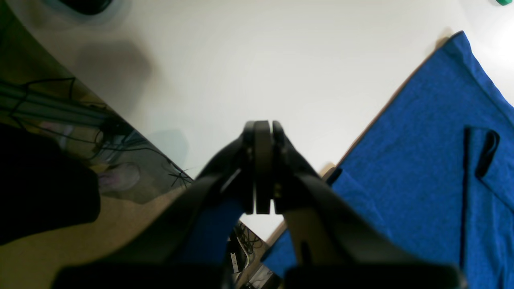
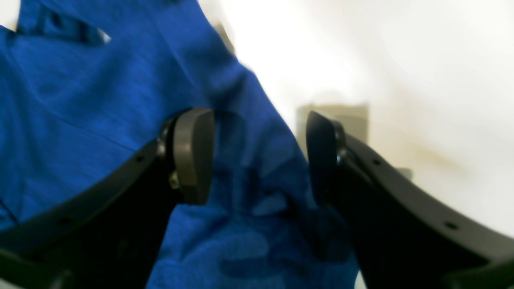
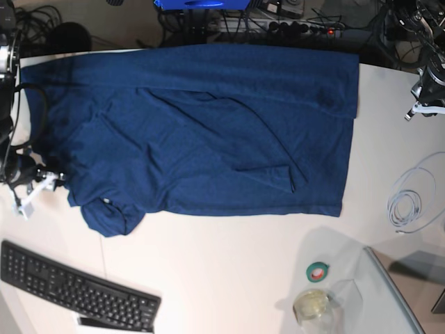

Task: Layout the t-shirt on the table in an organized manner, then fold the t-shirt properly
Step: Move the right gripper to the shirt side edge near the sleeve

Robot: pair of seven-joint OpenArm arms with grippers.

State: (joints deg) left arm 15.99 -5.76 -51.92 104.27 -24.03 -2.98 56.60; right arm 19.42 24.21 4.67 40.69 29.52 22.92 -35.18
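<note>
The t-shirt [image 3: 208,132] lies spread across the far half of the table [image 3: 229,264], with a bunched sleeve at its near left corner. In the right wrist view my right gripper [image 2: 257,160] stands open just above the t-shirt [image 2: 80,100], its fingers [image 2: 192,156] on either side of a raised fold at the cloth's edge. My left gripper [image 1: 264,128] is shut, its pads pressed together over bare table [image 1: 261,60], with no cloth showing between them. The t-shirt [image 1: 421,160] lies to its left, with bare table between.
A black keyboard [image 3: 76,289] sits at the near left. A green tape roll [image 3: 318,271] and a glass jar [image 3: 313,304] stand near the front right, beside a clear panel. A white cable coil [image 3: 410,202] lies at the right. The table's edge [image 1: 120,120] drops off behind my left gripper.
</note>
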